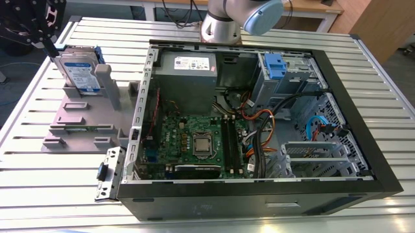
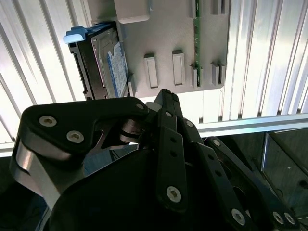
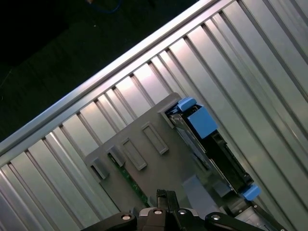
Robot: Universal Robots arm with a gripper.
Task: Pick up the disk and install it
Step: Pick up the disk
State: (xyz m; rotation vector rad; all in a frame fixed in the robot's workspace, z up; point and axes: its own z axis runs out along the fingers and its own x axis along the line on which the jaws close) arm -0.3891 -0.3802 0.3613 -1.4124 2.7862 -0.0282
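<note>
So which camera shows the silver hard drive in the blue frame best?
The exterior view: the silver hard drive stands upright in the grey plastic stand, its label facing the camera. Both wrist views catch mostly its edge and blue bracket.

Place: a robotics lab or test workshop.
Worktop: ribbed silver aluminium-profile worktop (image 1: 58,194) across the frame.
Machine: grey-and-blue jointed robot arm (image 1: 224,24) mounted at the upper middle of the frame.
Workpiece: open black desktop computer case (image 1: 259,204), green motherboard (image 1: 181,131) exposed, centre right.
Fixture: grey plastic stand with upright posts (image 1: 84,121), left of centre.
Background: pale wooden desk (image 1: 304,7) and hanging black cables (image 1: 188,14) along the top edge.
</note>
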